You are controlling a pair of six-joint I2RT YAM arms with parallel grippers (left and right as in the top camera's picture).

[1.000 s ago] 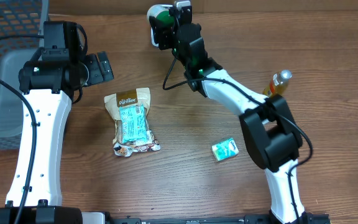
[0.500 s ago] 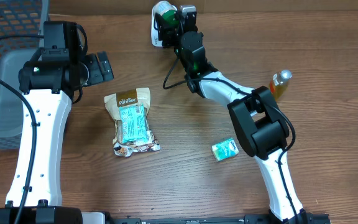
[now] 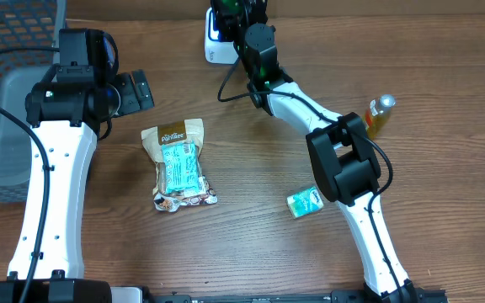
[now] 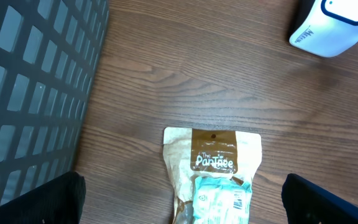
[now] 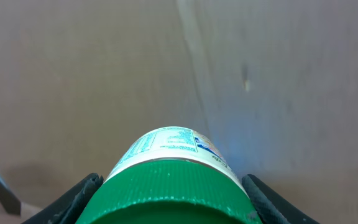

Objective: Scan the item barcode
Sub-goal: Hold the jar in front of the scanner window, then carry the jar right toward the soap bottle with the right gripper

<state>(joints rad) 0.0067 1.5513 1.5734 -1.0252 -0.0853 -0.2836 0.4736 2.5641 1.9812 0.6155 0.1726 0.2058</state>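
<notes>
Right wrist view shows my right gripper [image 5: 173, 194] clamped on the green-lidded jar [image 5: 166, 148], one finger on either side of the ribbed cap, the printed label in view just beyond the cap. In the overhead view that arm reaches to the far edge of the table and holds the jar right over the white scanner [image 3: 215, 47]; I cannot tell whether they touch.

I judge the jar to be rigid plastic, so it will take a firm squeeze without giving. The ribbed cap is the best place to hold it, because the glossy, round body could twist or slip between flat pads. Gripping at the cap also leaves the label clear for the scanner. I see a facts panel on the label, but no barcode from here. Its weight I can only guess as modest.

My left gripper [image 3: 133, 91] hangs left of the scanner with its jaws spread wide and nothing in them. The snack pouch [image 3: 178, 164] lies on the table nearer to me than the scanner, a little left of it.
</notes>
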